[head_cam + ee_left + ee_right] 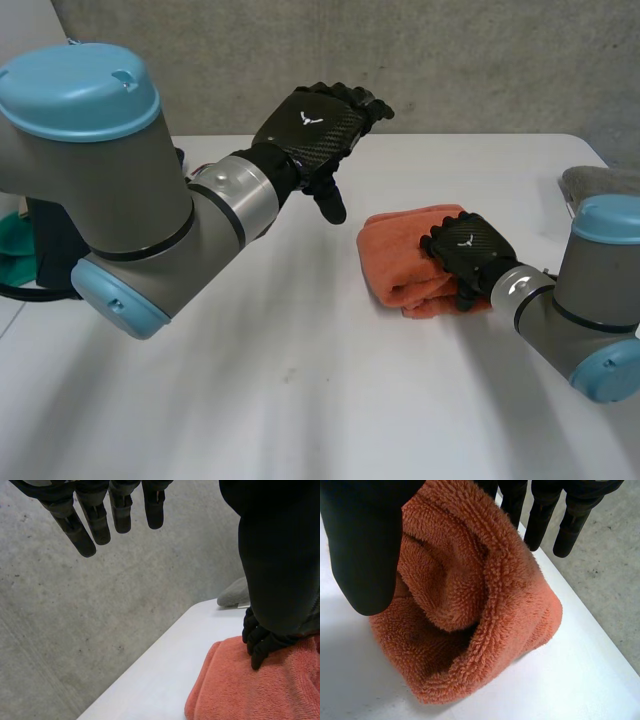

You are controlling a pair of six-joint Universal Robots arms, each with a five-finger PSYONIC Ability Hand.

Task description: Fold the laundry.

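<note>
Far L, behind the left arm (130, 200): a green thing (14, 258), mostly hidden by the arm, can't say what it is. The left hand (318, 122) hangs in the air above the table (280, 380). Its fingers (97, 525) are straight-ish and loose, holding nothing. The towel lies below and beyond those fingertips, well apart from them.

Towel (405, 255): orange, thick pile, doubled into a fat bundle on the table. The right hand (468, 252) sits on the bundle's end nearest the right arm (590, 300). In its wrist view the thumb (365, 550) is on one side of a thick fold and the fingers (540, 520) on the other, w/ the fold between them. That reads as a grip on the towel; how tight, can't tell. Seen from the L wrist cam, its fingertips press into the top of the pile.

Step, as I judge it: late in the fold. The bundle is compact, the right hand is pinning or closing the last turn-over, and the left hand is out of it. Next move prob. needs the right hand to let go w/o dragging the top layer open, then maybe a pat flat. The pile looks bulky and springy, so it could flop back.

Hard to make out: no. of layers, where the towel's corners are, and whatever is under the palm. Past the back of the right hand sits a grey thing (600, 182), cut off; maybe more cloth, unsure.
</note>
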